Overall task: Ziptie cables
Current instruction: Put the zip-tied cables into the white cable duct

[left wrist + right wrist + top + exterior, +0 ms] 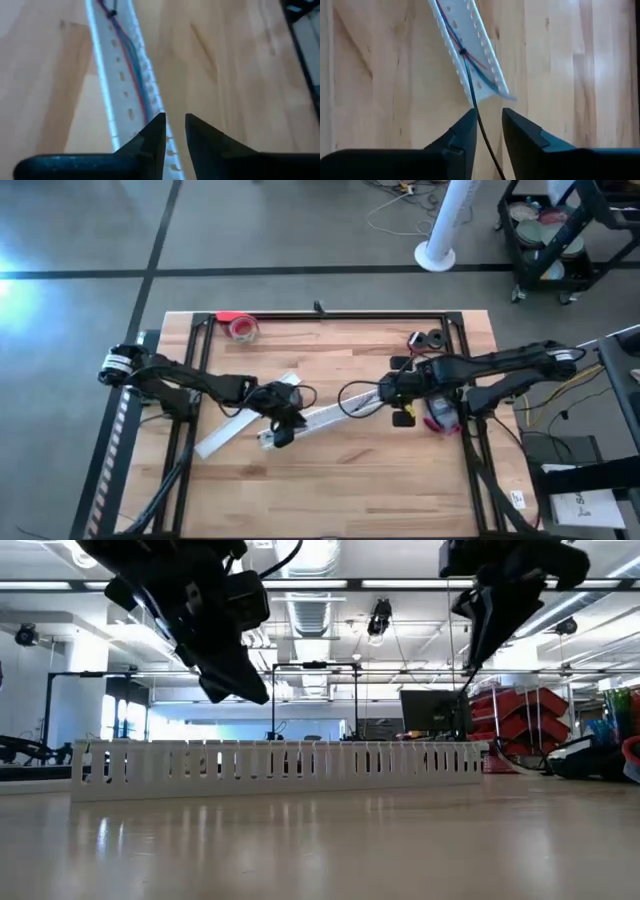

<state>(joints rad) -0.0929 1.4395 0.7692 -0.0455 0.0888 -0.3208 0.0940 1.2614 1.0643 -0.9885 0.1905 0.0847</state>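
two arms over one wooden table [330,480] in the high view, and the white slotted cable channel [335,416] lying slantwise across the middle is my landmark. the left gripper [283,423] sits over one end of that channel, the right gripper [398,395] just off the other end. a second white strip [240,425] lies beside the channel near the left gripper. the arm's own cable loops out by the right gripper, thin and dark from up here. one red tape roll [243,328] sits well apart from the channel by the table's far edge.

low view: the channel [280,768] runs across as one long slotted wall, both grippers hang above it, neither touching it. can't make out the cables here.

left wrist view: left gripper [175,131] is right over the channel [125,75], fingers parted a little with nothing between them. thin red and blue cables [132,70] run down inside the channel.

right wrist view: right gripper [489,125] is just off the channel's end [475,55], fingers slightly spread. the cables [470,65] lie in the channel, and one black strand comes out and passes through the gap. can't tell if the fingers touch it.
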